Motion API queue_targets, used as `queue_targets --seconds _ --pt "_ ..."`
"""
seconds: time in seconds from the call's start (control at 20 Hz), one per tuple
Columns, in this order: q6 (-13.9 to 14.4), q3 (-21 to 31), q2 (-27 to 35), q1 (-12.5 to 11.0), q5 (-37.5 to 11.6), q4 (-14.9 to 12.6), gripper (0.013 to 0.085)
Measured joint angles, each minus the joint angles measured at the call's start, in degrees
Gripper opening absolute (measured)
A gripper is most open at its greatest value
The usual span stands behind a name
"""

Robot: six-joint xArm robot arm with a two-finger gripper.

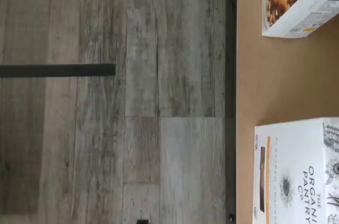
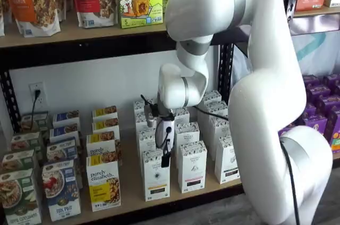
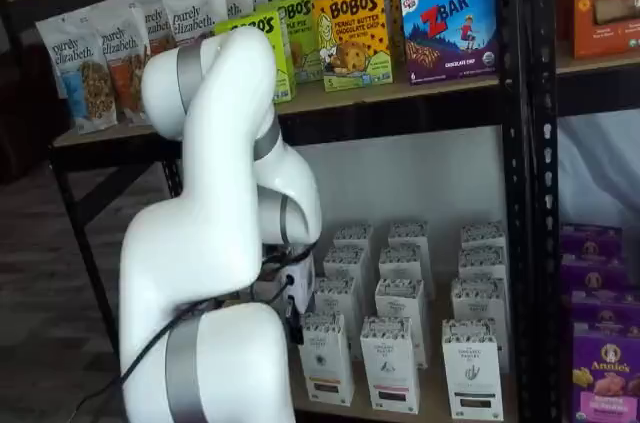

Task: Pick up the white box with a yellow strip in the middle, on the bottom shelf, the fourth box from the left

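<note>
The white box (image 2: 155,181) stands at the front of the bottom shelf (image 2: 133,197), right of a "purely elizabeth" box. In a shelf view (image 3: 326,361) it is the leftmost front carton, with a pale strip low on its front. The wrist view shows its printed front (image 1: 296,173), with an orange-yellow strip near the bottom end, on the pale board (image 1: 280,75) behind the black front rail (image 1: 230,75). My gripper (image 2: 166,157) hangs in front of the box's upper part. Its black fingers show side-on, so no gap can be made out. In a shelf view (image 3: 292,323) the arm mostly hides the gripper.
Like white cartons with black strips (image 2: 192,167) stand in rows to the right and behind. The "purely elizabeth" box (image 2: 103,182) stands close on the left and also shows in the wrist view (image 1: 296,1). Cereal boxes (image 2: 61,190) fill the far left. Purple boxes (image 3: 605,363) stand past the black upright.
</note>
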Motion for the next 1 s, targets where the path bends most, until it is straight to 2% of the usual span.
queue_targets --seconds 0.25,0.65,1.0 --pt "1.52 -6.19 3.54 -0.49 4.96 -1.87 0.085" --pt "4.91 -11.28 7.72 -1.0 4.76 -6.18 0.085" --pt "5.56 -16.08 11.88 -2.21 5.91 -8.25 0.085"
